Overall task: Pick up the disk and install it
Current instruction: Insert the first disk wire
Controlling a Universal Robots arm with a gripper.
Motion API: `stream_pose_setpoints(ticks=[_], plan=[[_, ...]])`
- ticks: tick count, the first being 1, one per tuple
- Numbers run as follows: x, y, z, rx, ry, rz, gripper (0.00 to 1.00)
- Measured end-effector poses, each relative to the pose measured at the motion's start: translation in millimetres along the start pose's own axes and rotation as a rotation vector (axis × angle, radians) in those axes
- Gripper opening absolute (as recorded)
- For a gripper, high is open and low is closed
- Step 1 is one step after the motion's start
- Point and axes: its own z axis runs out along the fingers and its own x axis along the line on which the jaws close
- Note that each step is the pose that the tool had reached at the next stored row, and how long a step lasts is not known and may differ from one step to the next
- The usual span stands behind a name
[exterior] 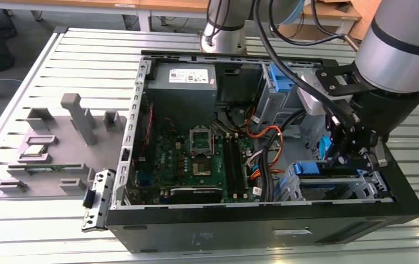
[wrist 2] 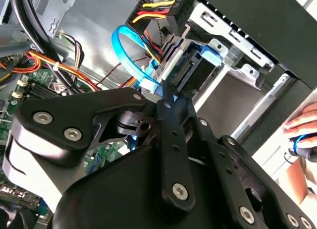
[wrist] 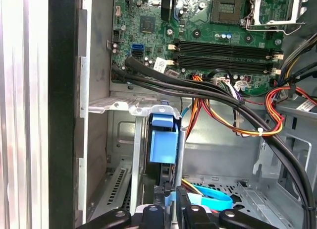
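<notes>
Down inside the computer case [exterior: 268, 220], at its drive cage, the end effector [wrist: 171, 201] pinches the disk [wrist: 162, 144] edge-on by its thin sides. I'd judge it rigid, fairly heavy, shock-sensitive; the blue side rails [wrist: 163, 121] look the safest hold.

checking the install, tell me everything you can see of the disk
The disk stands on edge in the drive bay at the case's corner, held at one end by the claw. In the first wrist view a blue plastic rail covers its near side. In the second wrist view its dark connector end faces the claw.
</notes>
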Motion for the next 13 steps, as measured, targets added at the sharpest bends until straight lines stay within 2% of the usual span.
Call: stream_pose_setpoints(ticks=[4,10,13], plan=[[0.0,-1.2,-7.4,0.0000,-0.0001,0.000,0.23],[0.1,-3.8,-23.5,0.0000,0.0001,0.000,0.23],[0.1,-4.2,-26.2,0.0001,-0.0002,0.000,0.23]])
